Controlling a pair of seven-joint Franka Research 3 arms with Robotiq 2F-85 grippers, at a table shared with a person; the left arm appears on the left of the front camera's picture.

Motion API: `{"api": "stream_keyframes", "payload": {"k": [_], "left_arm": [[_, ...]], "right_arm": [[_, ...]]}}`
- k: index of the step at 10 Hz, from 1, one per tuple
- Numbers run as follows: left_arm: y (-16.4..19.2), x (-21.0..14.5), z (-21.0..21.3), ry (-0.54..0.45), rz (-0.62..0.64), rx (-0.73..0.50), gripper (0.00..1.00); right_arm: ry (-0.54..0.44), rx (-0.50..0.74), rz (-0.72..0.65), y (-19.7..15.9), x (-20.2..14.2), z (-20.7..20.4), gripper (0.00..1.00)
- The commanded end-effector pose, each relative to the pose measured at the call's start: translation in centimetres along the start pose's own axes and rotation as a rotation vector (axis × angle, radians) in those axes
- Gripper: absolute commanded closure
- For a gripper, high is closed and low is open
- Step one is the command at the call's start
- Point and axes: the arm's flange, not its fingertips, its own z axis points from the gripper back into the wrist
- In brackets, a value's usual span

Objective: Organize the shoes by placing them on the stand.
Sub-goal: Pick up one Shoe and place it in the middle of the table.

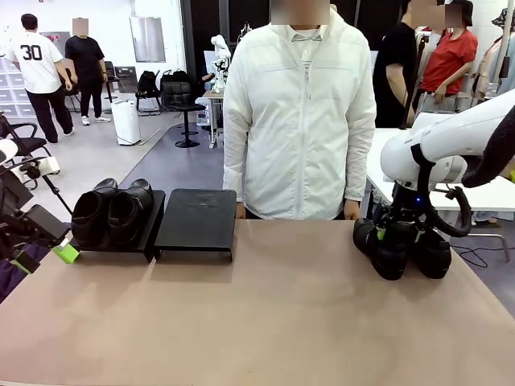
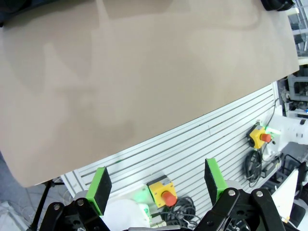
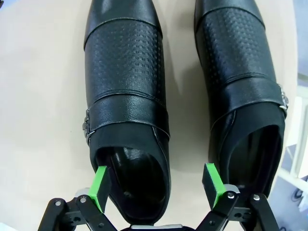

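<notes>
Two black shoes (image 1: 90, 215) (image 1: 131, 209) stand on the left panel of the low black stand (image 1: 197, 215); its right panel is bare. Another pair of shoes (image 1: 388, 251) (image 1: 432, 252) sits on the tan table at the right. My right gripper (image 1: 406, 229) hangs low over that pair. In the right wrist view it (image 3: 156, 186) is open, its green pads (image 3: 100, 188) on either side of the heel of the left-hand shoe (image 3: 127, 91), with the other shoe (image 3: 240, 82) alongside. My left gripper (image 1: 44, 257) is open at the table's left edge, in front of the stand, holding nothing (image 2: 156, 185).
A person in a white jacket (image 1: 299, 121) stands at the far edge, hands (image 1: 351, 211) resting by the table. The tan tabletop (image 1: 282, 322) is bare in the middle. The left wrist view looks past the table edge (image 2: 144, 134) to a slotted panel with red stop buttons (image 2: 167, 196).
</notes>
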Motion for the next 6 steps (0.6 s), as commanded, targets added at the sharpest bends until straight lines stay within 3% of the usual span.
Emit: {"api": "stream_keyframes", "payload": {"k": [1, 2, 3, 6], "left_arm": [[0.16, 0.04, 0.27, 0.008, -0.002, 0.004, 0.0], [0.16, 0.04, 0.27, 0.008, -0.002, 0.004, 0.0], [0.16, 0.04, 0.27, 0.008, -0.002, 0.004, 0.0], [0.16, 0.04, 0.27, 0.008, -0.002, 0.004, 0.0]], "right_arm": [[0.02, -0.051, -0.022, 0.71, 0.83, 0.14, 0.0], [0.021, -0.042, -0.008, 0.77, 0.96, 0.03, 0.6], [0.032, -0.038, -0.003, 0.85, 1.03, -0.02, 1.0], [0.058, -0.045, -0.008, 0.8, 1.43, -0.41, 1.0]]}}
